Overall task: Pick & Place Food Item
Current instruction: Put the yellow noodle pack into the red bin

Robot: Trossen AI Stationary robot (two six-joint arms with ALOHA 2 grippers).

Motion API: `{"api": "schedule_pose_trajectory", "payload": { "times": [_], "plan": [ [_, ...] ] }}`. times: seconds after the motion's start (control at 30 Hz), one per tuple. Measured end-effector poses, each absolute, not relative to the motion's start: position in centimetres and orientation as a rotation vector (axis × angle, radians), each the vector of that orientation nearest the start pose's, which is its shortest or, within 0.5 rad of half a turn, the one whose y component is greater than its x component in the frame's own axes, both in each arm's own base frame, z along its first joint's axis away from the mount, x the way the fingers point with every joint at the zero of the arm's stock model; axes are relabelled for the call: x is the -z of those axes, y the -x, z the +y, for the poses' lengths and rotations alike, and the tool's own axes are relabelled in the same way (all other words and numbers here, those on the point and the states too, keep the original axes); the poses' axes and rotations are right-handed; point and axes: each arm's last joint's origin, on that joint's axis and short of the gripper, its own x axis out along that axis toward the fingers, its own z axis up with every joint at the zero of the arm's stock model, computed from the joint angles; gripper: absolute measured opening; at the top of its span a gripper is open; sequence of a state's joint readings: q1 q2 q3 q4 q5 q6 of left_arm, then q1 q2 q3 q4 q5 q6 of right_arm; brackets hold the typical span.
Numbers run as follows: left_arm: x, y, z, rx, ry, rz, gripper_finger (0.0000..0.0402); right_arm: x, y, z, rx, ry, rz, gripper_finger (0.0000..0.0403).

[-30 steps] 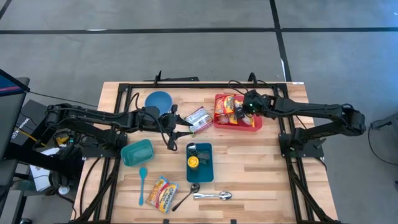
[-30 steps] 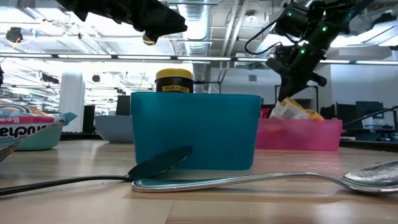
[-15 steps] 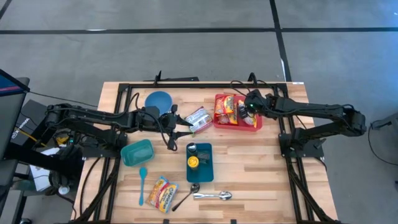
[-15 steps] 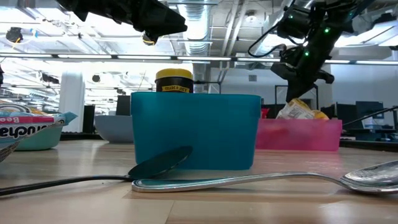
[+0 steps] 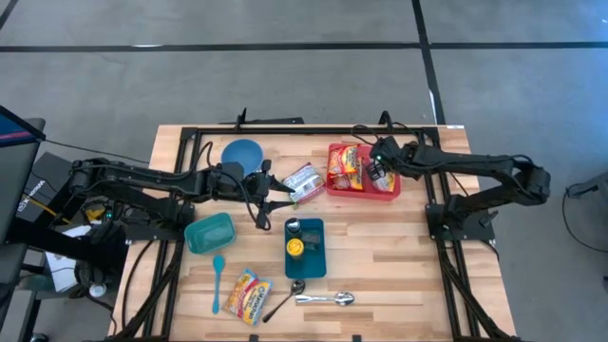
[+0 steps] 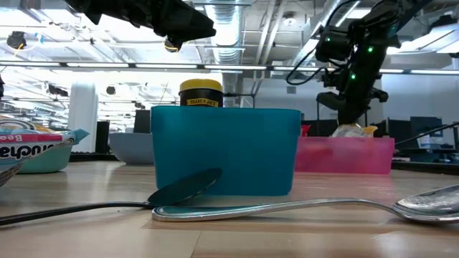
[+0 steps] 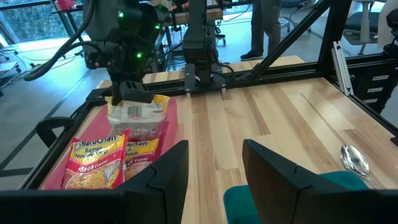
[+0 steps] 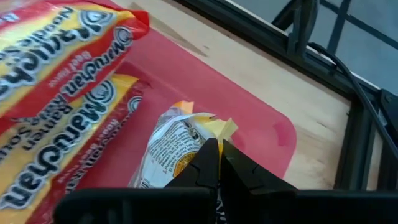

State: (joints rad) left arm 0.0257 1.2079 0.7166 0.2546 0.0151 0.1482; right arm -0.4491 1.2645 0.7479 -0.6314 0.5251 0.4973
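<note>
Over red tray (image 5: 388,190), at 1 o'clock on table (image 5: 389,256): right gripper (image 8: 217,151) pinching snack packet (image 8: 176,149).
Packet low inside tray, beside ramen packs (image 8: 56,93), fingers pressed together on its crimped top edge. Left gripper (image 7: 214,163) near table centre, above silver pouch (image 5: 302,178), jaws half spread, holding nothing.

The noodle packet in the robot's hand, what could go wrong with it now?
The right hand pinches only the top edge of the noodle packet, so it might slip or tear.

The red tray already holds other ramen packets, so this one may land tilted on top of them.

The left hand hangs nearby over the table; the arms might bump if both move.
</note>
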Motion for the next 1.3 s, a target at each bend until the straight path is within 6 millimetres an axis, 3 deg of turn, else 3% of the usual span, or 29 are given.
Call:
{"api": "schedule_pose_trajectory", "payload": {
  "times": [0.43, 0.83, 1.3],
  "plan": [
    [-26.49, -26.45, 0.63, 0.007, -0.143, 0.237, 0.0144, -20.08, -19.07, -10.87, 1.131, -0.352, 0.979, 0.0002],
    [-26.49, -26.45, 0.63, 0.007, -0.143, 0.237, 0.0144, -20.04, -18.96, -10.82, 1.133, -0.349, 0.993, 0.0079],
    [-26.49, -26.45, 0.63, 0.007, -0.143, 0.237, 0.0144, -20.20, -19.20, -11.14, 1.136, -0.360, 0.947, 0.0082]
  ]
}}
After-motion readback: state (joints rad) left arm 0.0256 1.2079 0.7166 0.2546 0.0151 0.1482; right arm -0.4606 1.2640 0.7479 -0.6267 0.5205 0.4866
